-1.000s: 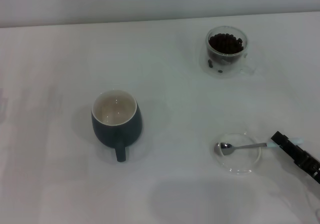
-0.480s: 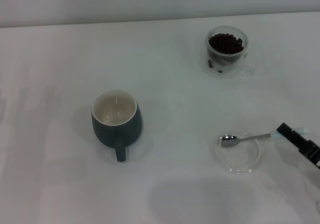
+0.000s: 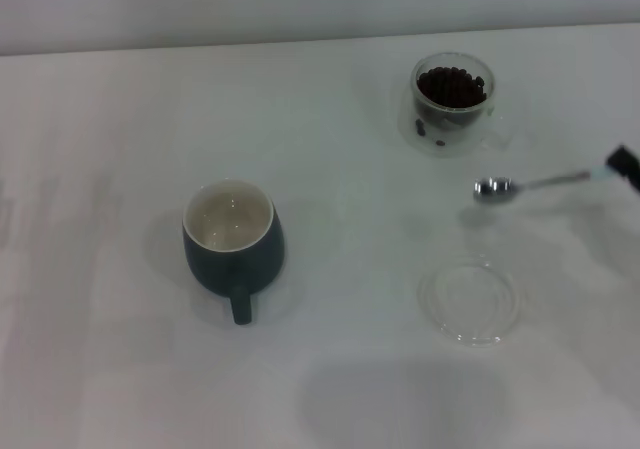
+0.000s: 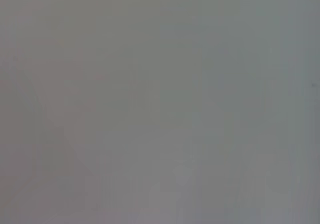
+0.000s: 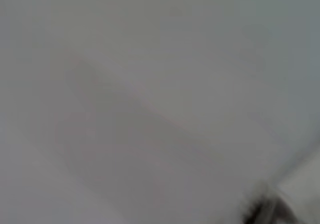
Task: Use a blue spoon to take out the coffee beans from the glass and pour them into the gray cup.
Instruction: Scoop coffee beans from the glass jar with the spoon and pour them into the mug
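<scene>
In the head view the blue spoon (image 3: pixel 530 183) hangs in the air at the right, its metal bowl pointing left, just below the glass. My right gripper (image 3: pixel 624 164) is shut on the spoon's pale blue handle at the right edge. The glass (image 3: pixel 453 102) stands at the far right, filled with dark coffee beans (image 3: pixel 452 87). The gray cup (image 3: pixel 234 244) stands left of centre, its cream inside empty, its handle toward me. My left gripper is out of view. The left wrist view shows only blank grey surface; the right one also shows a dark and pale blur at the lower right.
A flat clear glass saucer (image 3: pixel 470 302) lies on the white table (image 3: pixel 330 369) at the front right, with nothing on it. The table's far edge meets a pale wall at the top of the head view.
My right gripper has lifted the spoon off the saucer and carried it up and back, toward the glass. The saucer now lies bare. The cup and glass have not moved.
</scene>
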